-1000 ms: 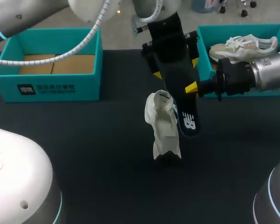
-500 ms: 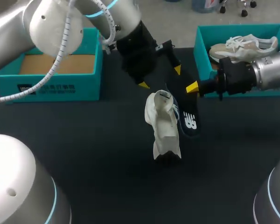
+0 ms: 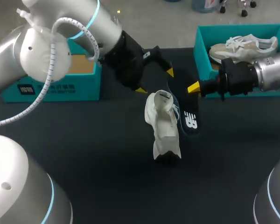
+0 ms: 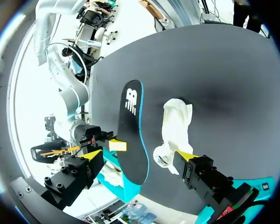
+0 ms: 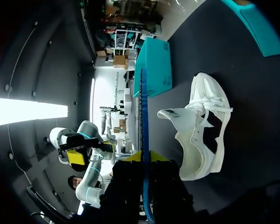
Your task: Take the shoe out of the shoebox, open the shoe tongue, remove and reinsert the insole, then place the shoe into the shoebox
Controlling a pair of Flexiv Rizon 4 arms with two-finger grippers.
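Head view shows shoe [image 3: 163, 126] lying lengthwise front-to-back, insole [image 3: 187, 122] alongside in right tool [image 3: 193, 87]

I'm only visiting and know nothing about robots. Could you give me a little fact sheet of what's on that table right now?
shoe: white, lying on the dark table between the two boxes
insole: dark, out of the shoe, right beside it
right gripper: shut on one side of the insole
left gripper: open, holding nothing, behind the shoe
left box: teal, no shoe visible in it
right box: teal, holds a second shoe
stage: insole removed, not yet reinserted
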